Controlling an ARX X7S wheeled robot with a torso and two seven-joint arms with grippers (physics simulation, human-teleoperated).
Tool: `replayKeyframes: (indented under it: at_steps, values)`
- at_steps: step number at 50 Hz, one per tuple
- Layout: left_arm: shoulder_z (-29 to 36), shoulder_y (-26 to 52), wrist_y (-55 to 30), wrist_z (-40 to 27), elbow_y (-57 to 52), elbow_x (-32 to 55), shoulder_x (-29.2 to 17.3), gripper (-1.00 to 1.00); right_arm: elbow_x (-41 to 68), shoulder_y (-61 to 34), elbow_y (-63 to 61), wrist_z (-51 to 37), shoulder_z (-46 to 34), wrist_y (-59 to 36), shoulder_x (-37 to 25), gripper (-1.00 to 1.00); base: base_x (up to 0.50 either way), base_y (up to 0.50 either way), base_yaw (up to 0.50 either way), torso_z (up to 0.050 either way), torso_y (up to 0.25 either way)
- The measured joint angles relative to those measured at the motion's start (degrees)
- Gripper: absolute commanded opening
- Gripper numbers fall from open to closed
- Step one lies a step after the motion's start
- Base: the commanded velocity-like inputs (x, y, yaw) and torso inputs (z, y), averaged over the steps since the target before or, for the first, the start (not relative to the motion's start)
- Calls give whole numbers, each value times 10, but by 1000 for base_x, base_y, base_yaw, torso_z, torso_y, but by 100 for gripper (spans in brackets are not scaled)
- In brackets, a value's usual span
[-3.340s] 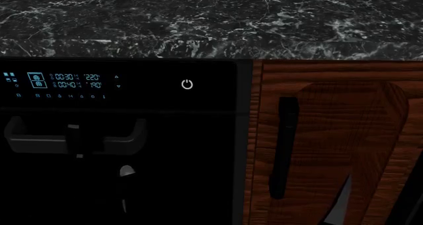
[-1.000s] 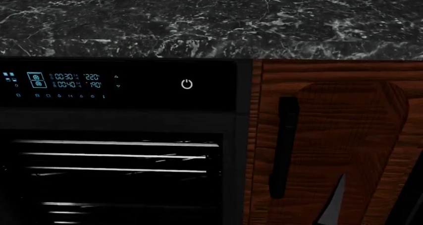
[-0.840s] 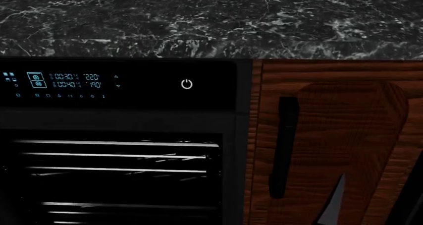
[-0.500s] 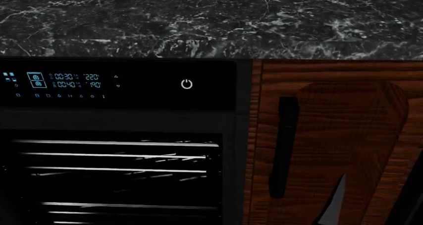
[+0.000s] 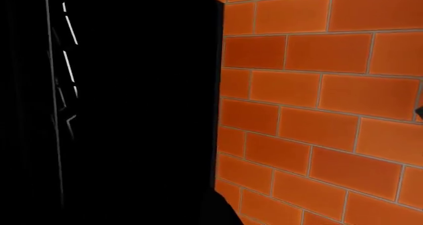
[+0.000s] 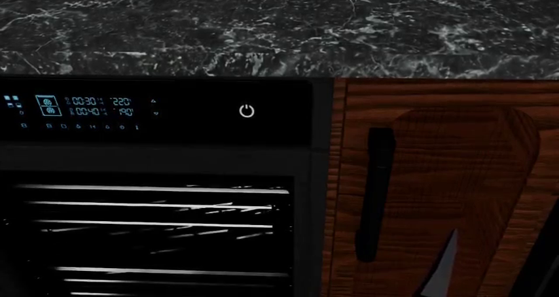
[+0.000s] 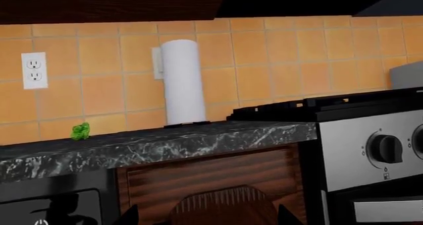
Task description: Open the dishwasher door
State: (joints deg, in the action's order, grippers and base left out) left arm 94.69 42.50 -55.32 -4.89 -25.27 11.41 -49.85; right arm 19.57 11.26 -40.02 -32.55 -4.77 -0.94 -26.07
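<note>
Dishwasher door [image 5: 132, 136] down since earlier, racks [image 6: 153, 205] exposed

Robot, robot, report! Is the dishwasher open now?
Grippers: neither clearly in view. Dishwasher door down, racks showing under display strip. Nothing in the way.

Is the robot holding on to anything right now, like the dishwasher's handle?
It cannot be told. The dishwasher stands open with its racks showing, but the handle and the left gripper's fingers are out of view. The right gripper holds nothing.
</note>
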Motion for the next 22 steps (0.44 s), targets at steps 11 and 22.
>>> replayKeyframes:
  at_steps: [11, 22]
  values:
    - [19, -42, 16, -29, 6, -20, -3, -100, 0, 3, 6, 1, 0, 8, 1, 100, -9, 5, 9, 5, 5]
    - [30, -80, 30, -85, 13, -72, -6, -100, -3, 5, 17, 4, -7, 19, 5, 100, -8, 1, 5, 3, 1]
